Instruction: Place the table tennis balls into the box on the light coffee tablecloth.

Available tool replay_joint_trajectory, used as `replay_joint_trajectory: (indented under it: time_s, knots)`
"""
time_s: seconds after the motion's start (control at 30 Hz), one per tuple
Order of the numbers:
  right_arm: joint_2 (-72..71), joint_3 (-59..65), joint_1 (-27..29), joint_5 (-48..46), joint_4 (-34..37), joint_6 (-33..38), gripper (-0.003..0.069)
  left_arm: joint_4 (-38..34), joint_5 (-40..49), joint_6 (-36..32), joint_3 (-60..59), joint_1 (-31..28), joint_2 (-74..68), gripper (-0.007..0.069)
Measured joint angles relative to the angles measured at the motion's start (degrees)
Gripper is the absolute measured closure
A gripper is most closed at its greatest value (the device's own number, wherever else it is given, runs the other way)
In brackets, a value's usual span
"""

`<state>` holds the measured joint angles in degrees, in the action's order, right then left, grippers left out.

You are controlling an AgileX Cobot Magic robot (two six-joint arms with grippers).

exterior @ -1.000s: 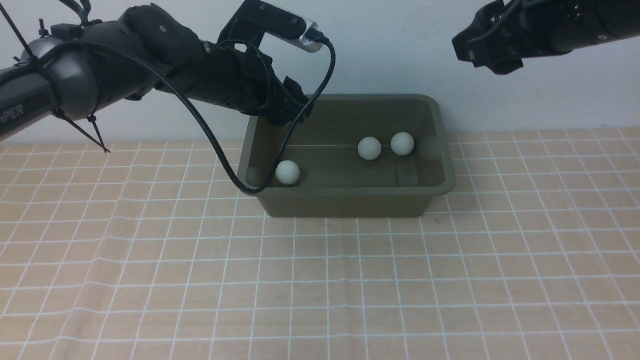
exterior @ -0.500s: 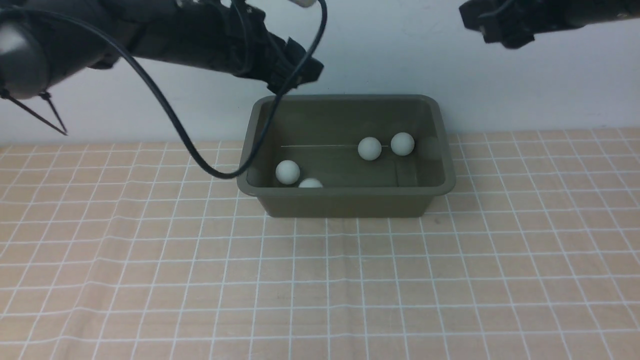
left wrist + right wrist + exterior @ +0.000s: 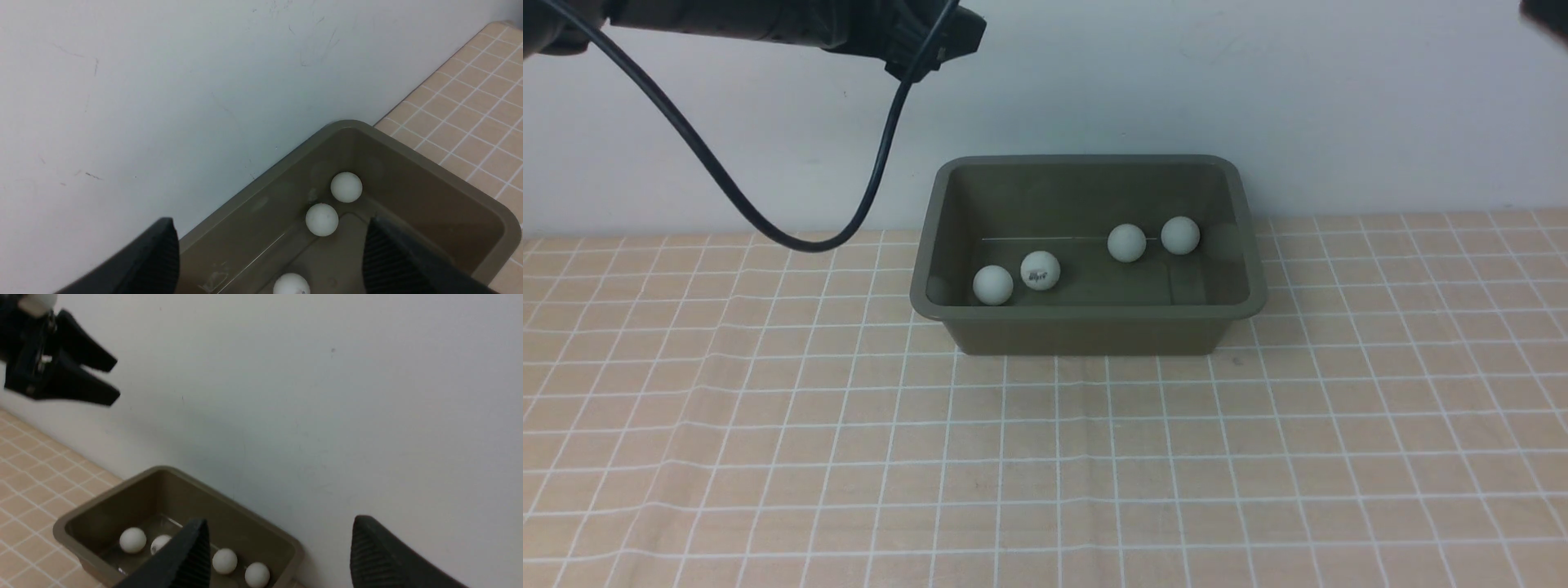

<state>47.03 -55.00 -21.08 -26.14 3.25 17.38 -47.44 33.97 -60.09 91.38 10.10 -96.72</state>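
Note:
Several white table tennis balls lie inside the olive-grey box (image 3: 1086,327) on the light coffee tablecloth (image 3: 1045,457). Two balls (image 3: 992,284) (image 3: 1041,270) sit side by side near the box's left end, the second showing a small dark print. Two more balls (image 3: 1126,242) (image 3: 1179,234) rest toward the far right. My left gripper (image 3: 956,37) hangs high, up and to the left of the box. It is open (image 3: 269,223) with nothing between its fingers. My right gripper (image 3: 280,522) is also open and empty, high to the right of the box (image 3: 179,486).
A pale wall (image 3: 1258,98) rises directly behind the box. The left arm's black cable (image 3: 792,237) droops in a loop to the left of the box. The checked cloth stretches in front and to both sides.
A ball has dropped into the box and rolled beside the left one. My left gripper rose and drew back to the left. My right arm lifted almost out of the front view.

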Motion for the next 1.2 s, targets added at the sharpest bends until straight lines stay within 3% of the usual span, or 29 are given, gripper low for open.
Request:
replay_joint_trajectory:
  time_s: [0.2,0.33,0.5,0.77,1.2]
  knots:
    - [-11.4,26.2,0.0,19.7,1.1,0.0,0.0231,0.0,0.0,0.0,0.0,0.0,0.0,0.0113]
    - [-14.9,31.7,0.0,25.0,5.2,0.0,0.0231,0.0,0.1,0.0,0.0,0.0,0.0,0.0113]
    - [-15.2,32.3,0.0,21.2,7.7,0.0,0.0231,0.0,0.5,0.0,0.0,0.0,0.0,0.0113]
    - [-15.2,32.4,0.0,6.1,6.4,0.1,0.0231,0.0,2.9,1.0,0.0,0.0,0.0,0.0113]
    - [-15.2,32.7,0.0,3.8,4.5,0.2,0.0231,-0.7,3.1,1.1,0.0,0.0,0.0,0.0113]
